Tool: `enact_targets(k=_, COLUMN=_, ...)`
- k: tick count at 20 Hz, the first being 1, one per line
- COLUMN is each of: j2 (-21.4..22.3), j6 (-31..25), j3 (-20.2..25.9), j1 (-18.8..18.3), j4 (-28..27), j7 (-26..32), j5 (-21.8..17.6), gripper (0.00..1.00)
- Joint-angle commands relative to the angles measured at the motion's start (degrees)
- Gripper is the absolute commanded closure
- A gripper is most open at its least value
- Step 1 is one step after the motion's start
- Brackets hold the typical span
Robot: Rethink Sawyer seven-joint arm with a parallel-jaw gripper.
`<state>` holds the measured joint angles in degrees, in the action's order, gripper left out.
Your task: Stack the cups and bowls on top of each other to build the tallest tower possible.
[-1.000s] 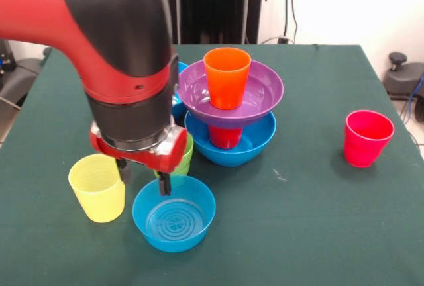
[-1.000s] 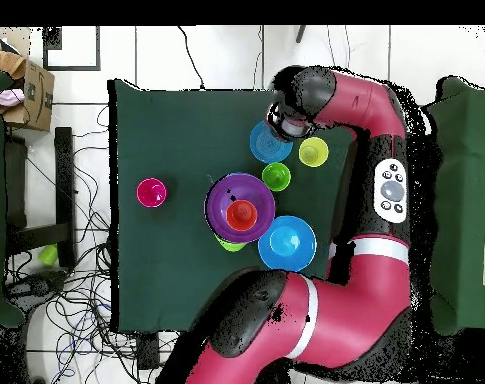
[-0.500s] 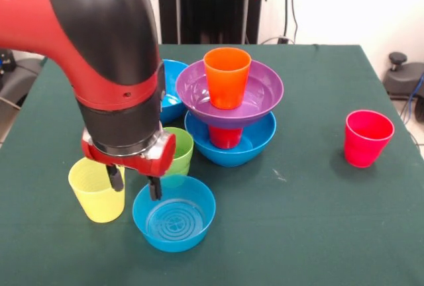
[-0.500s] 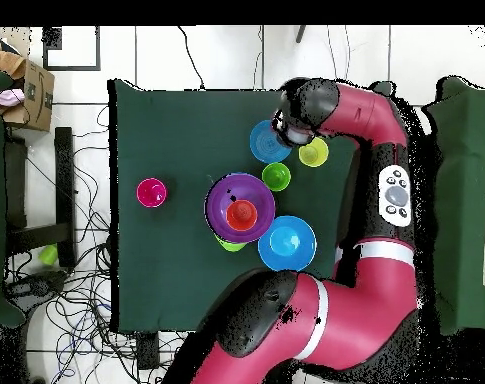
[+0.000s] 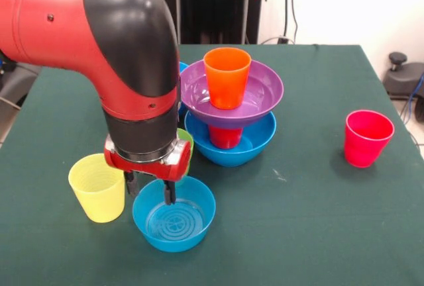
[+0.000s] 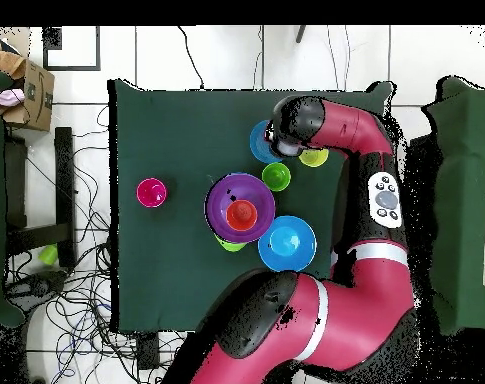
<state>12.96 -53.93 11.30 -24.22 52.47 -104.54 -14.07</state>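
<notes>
Five cups show on the green table (image 5: 318, 220), and four bowls can be counted in the front view.

Nearest the camera sits the small blue bowl (image 5: 174, 214), upright, glossy, with raised rings in its bottom. The gripper (image 5: 150, 190) hangs at this bowl's rim; its jaws are fully open, the two dark fingers (image 5: 169, 192) straddling the rim's far-left edge, one tip inside the bowl and one outside. Whether they press the wall cannot be told.

Just left of the bowl stands the yellow cup (image 5: 98, 187), ribbed and upright. Behind the gripper a sliver of the light green cup (image 5: 185, 140) shows; in the overhead view it stands clear, just beside the stack.

Farther back is the tower (image 5: 230, 104): a large blue bowl (image 5: 248, 147) on the table, a red cup (image 5: 225, 136) inside it, the wide purple bowl (image 5: 262, 94) resting on that cup, and the orange cup (image 5: 226, 76) upright in the purple bowl.

Well apart to the right stands the pinkish-red cup (image 5: 367, 138), alone and upright.

Farthest, a second large blue bowl (image 6: 286, 243) is mostly hidden by the arm (image 5: 99, 41) in the front view. A green edge (image 6: 227, 244) peeps from under the tower in the overhead view.
</notes>
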Motion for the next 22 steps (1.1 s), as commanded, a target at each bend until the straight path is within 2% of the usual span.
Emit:
enact_targets(k=1, j2=1.16, j6=2.11, j3=4.12, j1=0.18, j4=4.91, j7=12.79, j5=-3.84, gripper=0.0)
enact_targets(k=8, j2=1.04, j6=1.1, j3=4.57, j1=0.02, j4=4.25, j7=12.84, j5=-3.97, gripper=0.0)
enact_targets(k=13, j2=-0.92, j6=-0.22, j3=4.97, j1=0.26, j4=0.97, j7=13.33, j5=-4.2, gripper=0.0)
enact_targets(k=22, j2=-2.92, j6=0.17, j3=4.93, j1=0.32, j4=-0.83, j7=13.28, j5=-4.93, gripper=0.0)
